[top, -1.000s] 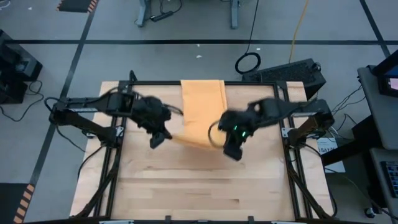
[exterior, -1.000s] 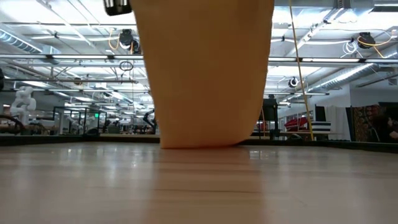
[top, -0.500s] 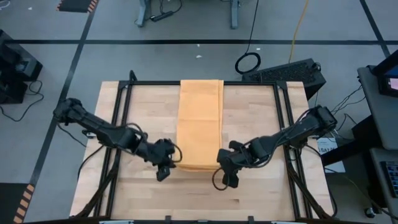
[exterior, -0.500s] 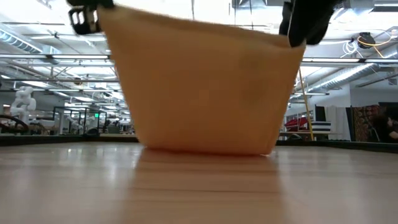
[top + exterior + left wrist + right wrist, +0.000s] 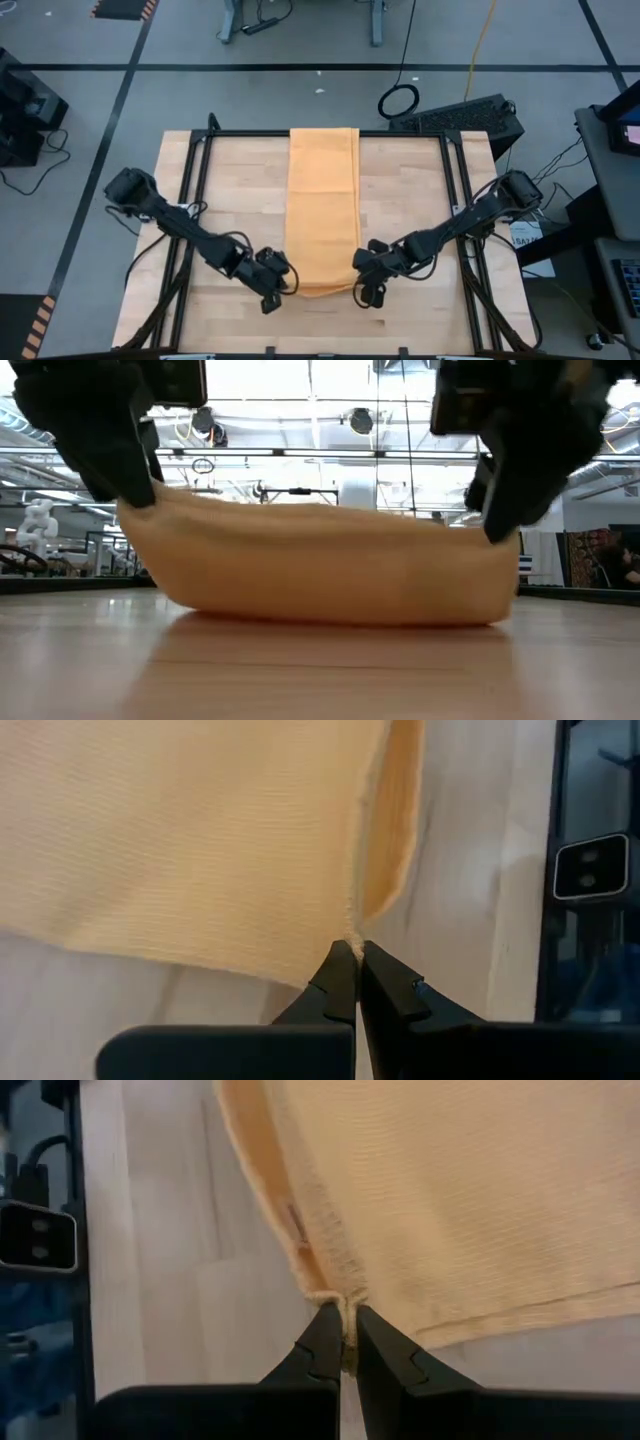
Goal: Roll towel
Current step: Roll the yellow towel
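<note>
The orange-yellow towel [image 5: 322, 205] lies as a long strip down the middle of the wooden table, from the far edge toward the near side. Its near end [image 5: 320, 575] is raised a little and sags between the two held corners. My left gripper [image 5: 283, 287] is shut on the towel's near left corner. My right gripper [image 5: 361, 285] is shut on its near right corner. Both grippers stand low over the table, as the low view shows. My left gripper pinches the towel's near left corner [image 5: 352, 933] between its two fingertips, only at their free ends. The corner is held just above the table and the cloth runs away from it toward the far edge. My right gripper pinches the towel's near right corner [image 5: 338, 1299] between its two fingertips, where several layers meet at a hem. The corner is raised a little and the near edge [image 5: 330, 610] sags slack between the two grippers.
A black frame [image 5: 200, 180] runs along the table's left, right and far sides. Bare wood [image 5: 320, 325] lies between the towel's near end and the table's near edge. A keyboard [image 5: 460, 115] lies off to the right of the table.
Both grippers have gone toward the table's near edge and down, holding the towel's corners. The towel's near end, folded back and hanging high a second ago, is now drawn out long and flat along the table, with only its near edge raised.
</note>
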